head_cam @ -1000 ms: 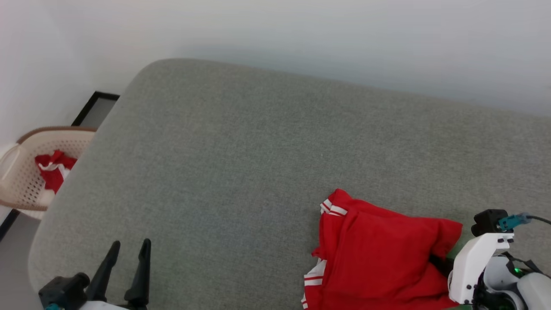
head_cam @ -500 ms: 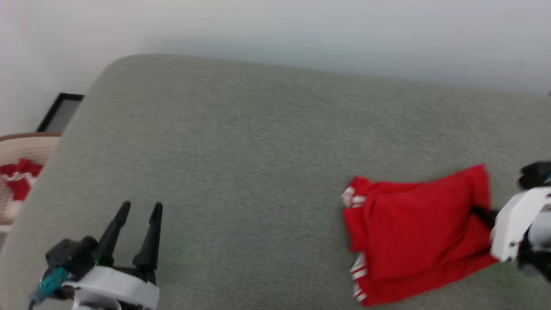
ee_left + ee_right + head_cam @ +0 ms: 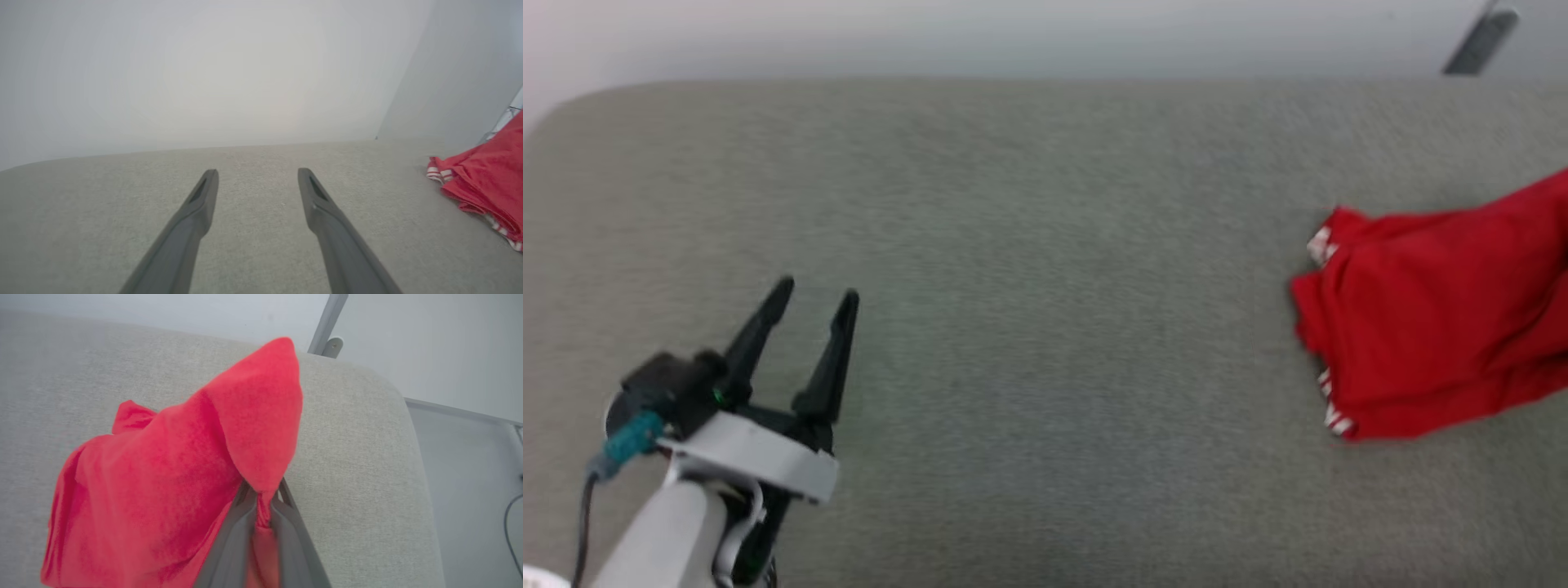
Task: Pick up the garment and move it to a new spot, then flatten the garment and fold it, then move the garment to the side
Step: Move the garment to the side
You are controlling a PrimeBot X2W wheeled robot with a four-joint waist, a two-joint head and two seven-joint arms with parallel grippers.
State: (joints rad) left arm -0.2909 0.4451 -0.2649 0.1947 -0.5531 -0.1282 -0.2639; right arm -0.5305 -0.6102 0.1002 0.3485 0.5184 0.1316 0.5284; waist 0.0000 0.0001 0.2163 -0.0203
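The garment (image 3: 1437,327) is a folded red jersey with white striped trim, lying at the right edge of the grey cushion in the head view and running out of frame. In the right wrist view my right gripper (image 3: 261,498) is shut on a pinched fold of the garment (image 3: 171,473), which drapes over the fingers. My left gripper (image 3: 813,294) stands open at the lower left, far from the cloth, nothing between its fingers. From the left wrist, the open left gripper (image 3: 257,175) points across bare cushion, with the garment (image 3: 486,183) at the right edge.
The grey cushion (image 3: 1045,245) spans the head view, with a pale wall behind it. In the right wrist view the cushion's rounded corner (image 3: 392,392) drops to a grey floor (image 3: 461,465), with a metal leg (image 3: 327,322) beyond and a cable (image 3: 510,526) on the floor.
The head camera has swung, so the basket on the left has left the picture. The garment has slid toward the right along the cushion, drawn by the right gripper, which has gone out of frame.
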